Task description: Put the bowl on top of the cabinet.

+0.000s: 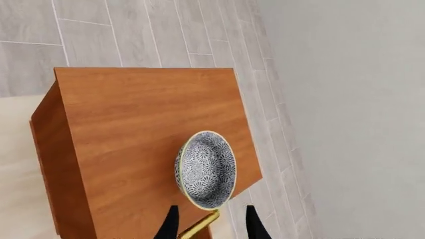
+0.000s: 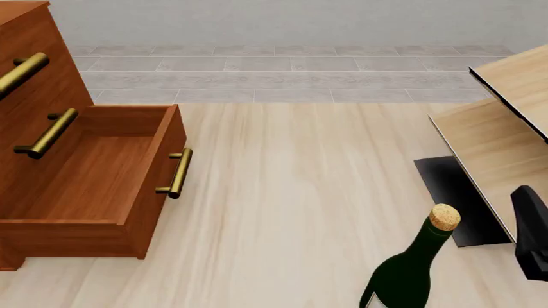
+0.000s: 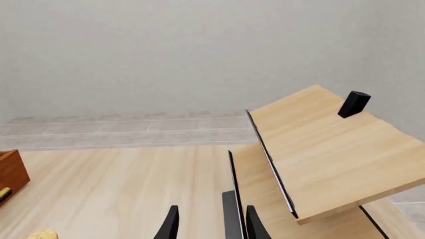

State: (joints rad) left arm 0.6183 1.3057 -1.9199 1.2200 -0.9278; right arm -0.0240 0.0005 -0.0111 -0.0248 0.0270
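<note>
In the left wrist view the bowl (image 1: 206,169), white with a fine grey-blue pattern, rests on the flat top of the reddish-brown cabinet (image 1: 133,129), close to the top's edge. My left gripper (image 1: 212,209) is open, with both dark fingers apart and drawn back from the bowl, touching nothing. The front view shows the cabinet (image 2: 51,160) at the left with one drawer (image 2: 94,192) pulled out; its top and the bowl lie outside that view. My right gripper (image 3: 211,211) is open and holds nothing, off to the right.
A dark green corked bottle (image 2: 409,266) stands at the front right. A pale-wood structure with black edges (image 2: 496,122) fills the right side, next to the right arm (image 2: 532,240). Brass bar handles (image 2: 177,172) stick out from the cabinet's drawers.
</note>
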